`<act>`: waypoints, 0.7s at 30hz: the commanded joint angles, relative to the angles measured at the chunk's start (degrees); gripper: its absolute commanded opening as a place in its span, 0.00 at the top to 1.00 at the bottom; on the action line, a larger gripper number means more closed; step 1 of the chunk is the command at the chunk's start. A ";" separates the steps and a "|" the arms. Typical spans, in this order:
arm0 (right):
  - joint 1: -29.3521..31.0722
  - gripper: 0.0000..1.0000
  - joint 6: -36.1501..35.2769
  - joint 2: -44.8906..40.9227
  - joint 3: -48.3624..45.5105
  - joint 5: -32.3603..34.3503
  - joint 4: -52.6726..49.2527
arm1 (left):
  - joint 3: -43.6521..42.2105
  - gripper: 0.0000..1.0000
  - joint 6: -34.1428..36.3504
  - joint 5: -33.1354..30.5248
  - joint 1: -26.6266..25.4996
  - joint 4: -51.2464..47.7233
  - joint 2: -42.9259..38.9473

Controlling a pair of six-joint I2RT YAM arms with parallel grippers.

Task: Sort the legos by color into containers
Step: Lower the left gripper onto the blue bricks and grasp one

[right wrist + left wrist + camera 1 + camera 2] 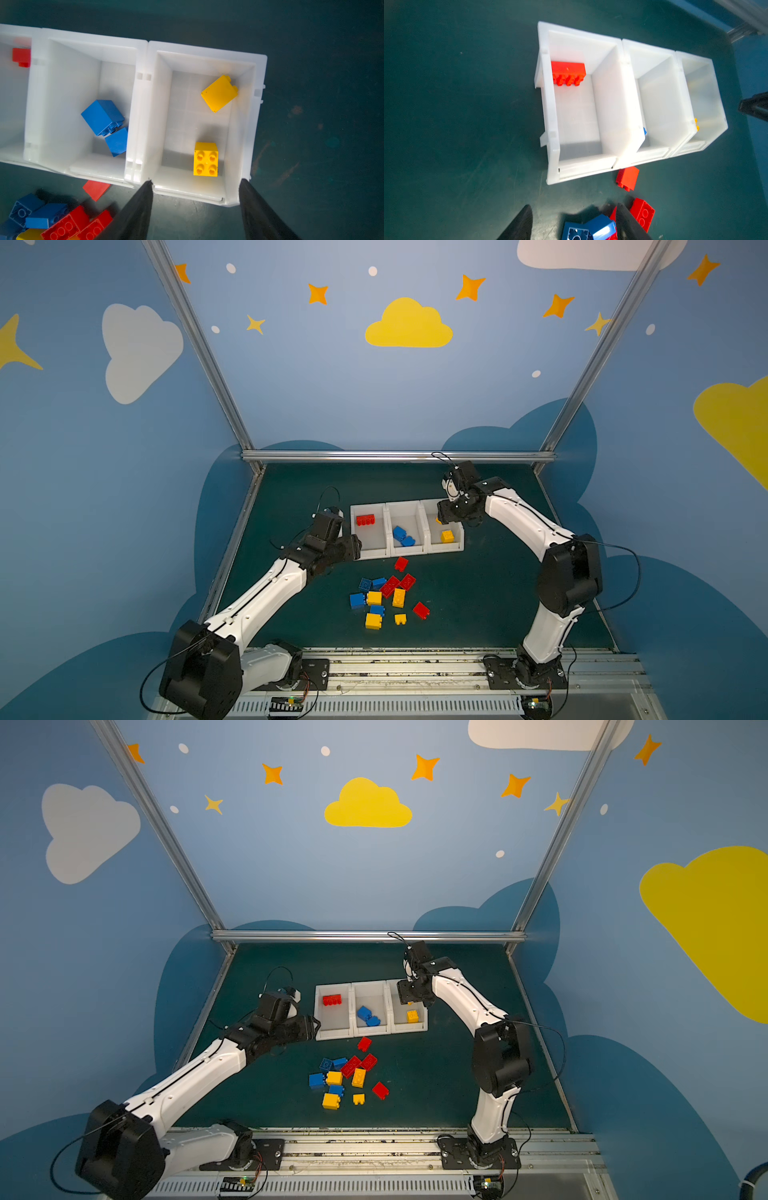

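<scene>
Three white containers stand in a row. The left one (370, 554) holds a red lego (365, 520). Two blue legos (102, 116) lie in the middle one (409, 549). The right one (260, 68) holds two yellow legos (205, 159). Loose red, blue and yellow legos (386, 593) lie in a pile on the green mat in front. My left gripper (356, 547) hovers open and empty by the left container's front corner, with blue legos (591, 228) below it. My right gripper (195, 187) hangs open and empty over the right container's front rim.
A single red lego (401, 563) lies just in front of the middle container, apart from the pile. Metal frame rails (399, 456) border the mat at the back and sides. Bare mat (498, 593) stretches to the right of the pile.
</scene>
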 commanded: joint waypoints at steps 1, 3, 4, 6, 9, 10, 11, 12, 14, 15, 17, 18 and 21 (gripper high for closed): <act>-0.28 0.34 1.33 -2.59 -1.64 -1.95 0.10 | -1.12 0.36 1.39 -0.16 -2.01 -4.30 -1.02; -0.28 0.33 1.59 -3.45 -2.86 -1.98 0.28 | -1.84 0.36 1.16 -0.79 -3.78 -5.18 -1.33; -0.28 0.34 1.72 -3.80 -3.48 -1.98 0.44 | -2.19 0.36 0.93 -0.98 -4.58 -5.35 -1.34; -0.25 0.34 2.23 -4.78 -4.94 -1.98 0.93 | -3.16 0.36 0.34 -0.91 -6.11 -5.72 -1.06; -0.29 0.34 2.74 -5.93 -6.68 -2.07 1.31 | -4.84 0.37 -0.49 0.68 -7.40 -4.78 0.09; -0.28 0.34 2.76 -6.22 -7.05 -1.98 1.32 | -5.32 0.37 -0.64 1.09 -7.67 -4.22 0.56; -0.32 0.34 2.82 -6.53 -7.54 -1.81 1.41 | -5.66 0.37 -0.83 1.49 -7.98 -3.60 1.15; -0.32 0.34 2.98 -6.76 -7.97 -1.72 1.55 | -6.04 0.38 -1.03 1.87 -8.25 -3.11 1.61; -0.34 0.34 3.31 -7.17 -8.77 -1.71 1.82 | -6.31 0.38 -1.11 2.51 -8.87 -2.37 3.03; -0.32 0.34 3.35 -7.25 -8.87 -1.78 1.86 | -6.31 0.38 -1.09 2.68 -9.16 -2.39 3.67; -0.37 0.34 3.31 -7.31 -9.13 -1.64 1.79 | -5.97 0.38 -0.87 3.06 -9.58 -2.67 5.32; -0.32 0.34 3.42 -7.30 -9.18 -1.55 1.79 | -5.81 0.39 -0.87 3.07 -9.76 -2.70 5.91; -0.32 0.34 3.85 -7.11 -9.34 -1.50 1.77 | -5.87 0.40 -1.20 2.80 -10.30 -2.00 7.46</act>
